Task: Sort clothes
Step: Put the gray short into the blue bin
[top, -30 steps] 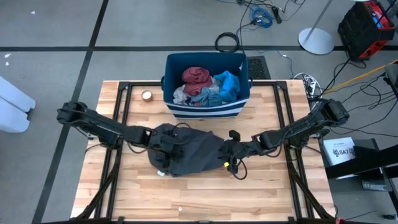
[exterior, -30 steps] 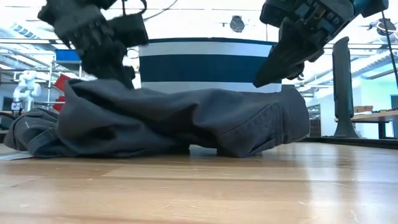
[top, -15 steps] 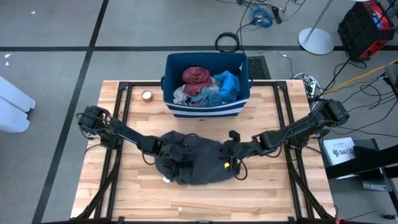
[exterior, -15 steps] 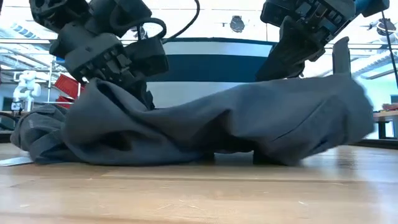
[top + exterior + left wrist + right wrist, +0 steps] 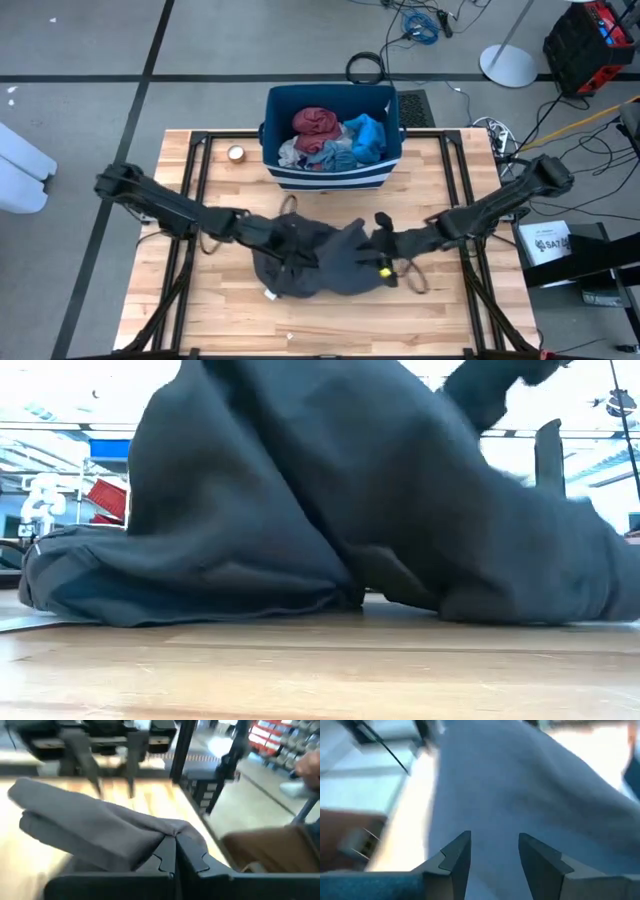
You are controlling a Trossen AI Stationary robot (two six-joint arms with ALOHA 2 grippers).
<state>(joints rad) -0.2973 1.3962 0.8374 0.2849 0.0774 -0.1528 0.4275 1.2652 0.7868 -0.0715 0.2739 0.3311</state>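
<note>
The left tool point(image 5: 175, 851) pinches a fold of the grey garment point(image 5: 318, 260) on the table point(image 5: 440, 310). The right tool point(image 5: 492, 852) is open against it.

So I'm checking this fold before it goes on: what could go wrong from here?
The left gripper pinches only a peak of the dark grey garment, so the fabric might slip free. The right gripper is open, so that side could sag. The pile has bunched up tall in the low view and may unfold.
</note>
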